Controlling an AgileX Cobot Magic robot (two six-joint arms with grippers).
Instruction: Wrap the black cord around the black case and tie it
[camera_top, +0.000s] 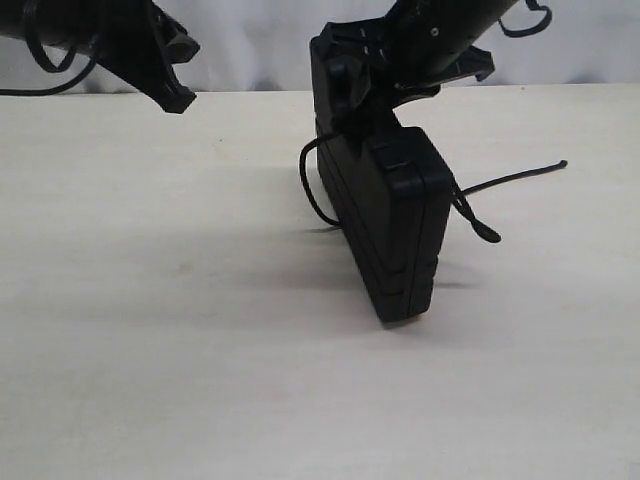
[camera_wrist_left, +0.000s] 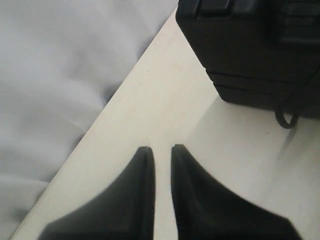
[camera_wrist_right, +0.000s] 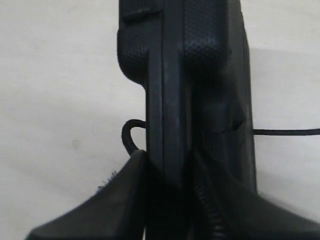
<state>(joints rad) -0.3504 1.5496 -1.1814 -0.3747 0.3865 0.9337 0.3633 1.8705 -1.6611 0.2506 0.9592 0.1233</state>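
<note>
The black case (camera_top: 395, 215) stands on its narrow edge in the middle of the table, its upper end held from above by my right gripper (camera_top: 365, 95). In the right wrist view the right gripper (camera_wrist_right: 167, 160) is shut on the handle of the case (camera_wrist_right: 185, 75). The black cord (camera_top: 308, 190) loops out on the case's left side, and its tail (camera_top: 520, 177) runs off to the right across the table. My left gripper (camera_top: 178, 98) hangs in the air at the far left, well apart from the case. Its fingers (camera_wrist_left: 145, 165) are nearly together with nothing between them.
The pale table (camera_top: 150, 300) stretches around the case. A white cloth backdrop (camera_wrist_left: 60, 75) hangs behind the table's far edge. The left wrist view shows the case (camera_wrist_left: 250, 50) and a bend of cord (camera_wrist_left: 285, 117) beyond the fingertips.
</note>
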